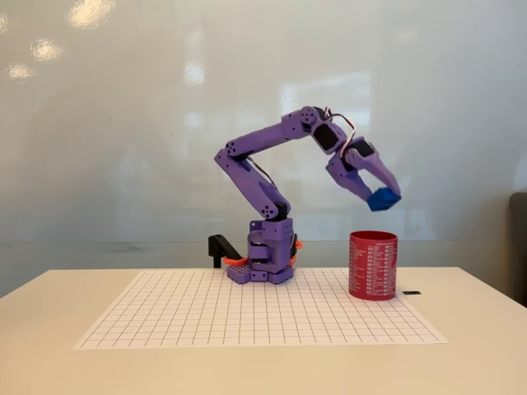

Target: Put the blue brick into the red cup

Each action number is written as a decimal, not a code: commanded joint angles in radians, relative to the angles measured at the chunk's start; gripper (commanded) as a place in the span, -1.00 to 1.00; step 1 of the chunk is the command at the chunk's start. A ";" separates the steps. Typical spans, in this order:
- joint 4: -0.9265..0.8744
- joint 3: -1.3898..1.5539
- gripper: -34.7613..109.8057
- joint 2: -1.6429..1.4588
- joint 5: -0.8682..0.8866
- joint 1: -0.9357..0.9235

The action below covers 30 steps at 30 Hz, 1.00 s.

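The purple arm reaches out to the right in the fixed view, its gripper (381,196) shut on the blue brick (383,199). The brick hangs in the air, a short way above the rim of the red cup (373,265). The cup stands upright on the right edge of the grid mat, with rows of white print on its straight side. The brick sits roughly over the cup's right half.
A white grid mat (247,317) covers the middle of the pale table. The arm's purple base (268,255) stands at the mat's back edge, with a black clamp (222,248) beside it. A small dark object (412,292) lies right of the cup.
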<state>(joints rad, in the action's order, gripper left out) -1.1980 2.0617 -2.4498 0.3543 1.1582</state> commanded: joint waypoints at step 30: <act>-0.250 0.063 -0.53 -0.067 0.373 0.146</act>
<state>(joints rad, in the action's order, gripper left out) -1.4603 2.1230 -2.5265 0.7072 1.2870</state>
